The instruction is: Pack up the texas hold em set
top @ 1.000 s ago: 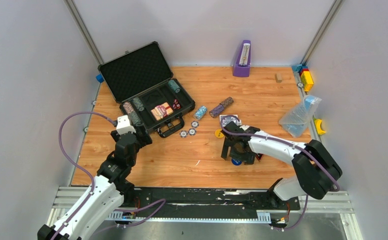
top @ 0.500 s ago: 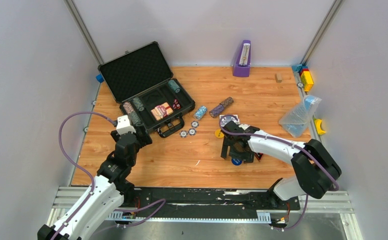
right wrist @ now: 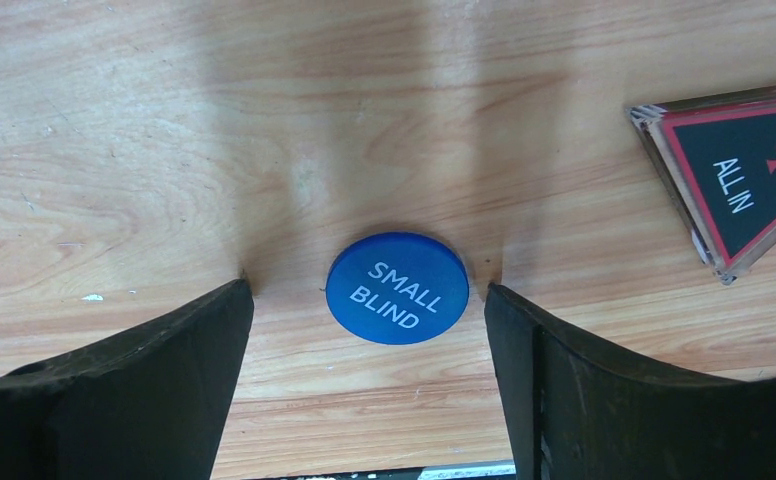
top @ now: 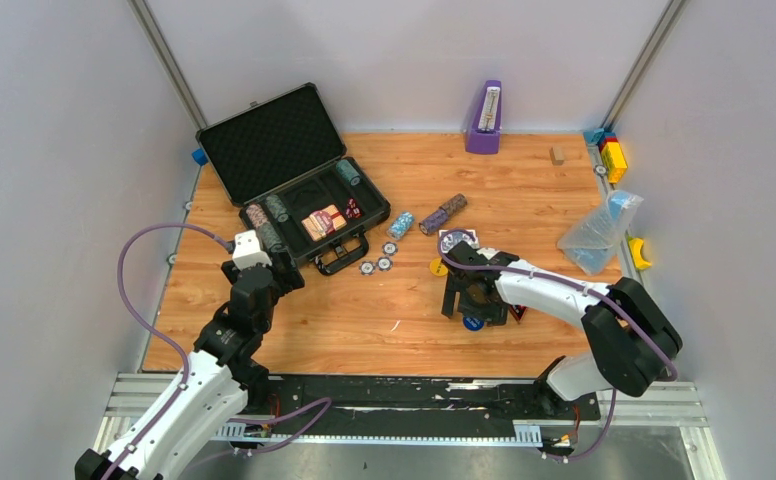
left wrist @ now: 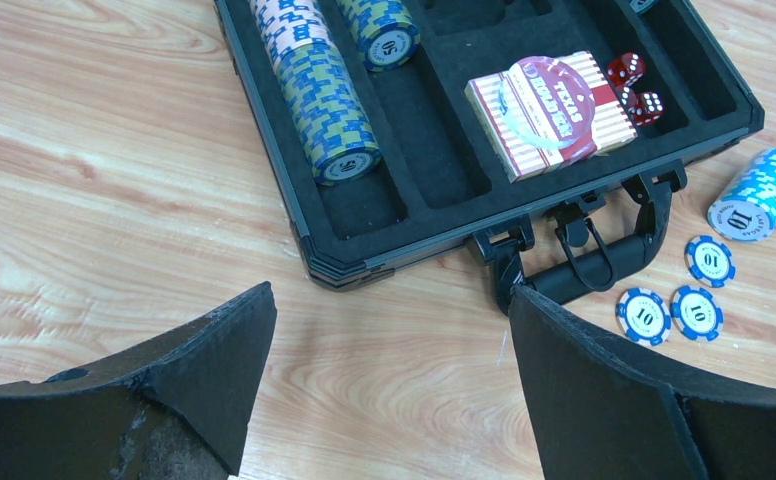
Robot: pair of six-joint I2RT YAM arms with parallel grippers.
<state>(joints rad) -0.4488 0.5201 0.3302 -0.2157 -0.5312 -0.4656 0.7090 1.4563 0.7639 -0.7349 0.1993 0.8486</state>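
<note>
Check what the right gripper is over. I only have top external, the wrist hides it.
Observer: A blue round button marked SMALL BLIND, lying flat between the right gripper's open fingers, untouched.
Operator: Anything next to it?
Observer: A black and red triangular ALL IN plaque, apart from it, toward the right wrist view's right edge.
Operator: The loose flat chips, what value?
Observer: All three read 10.
</note>
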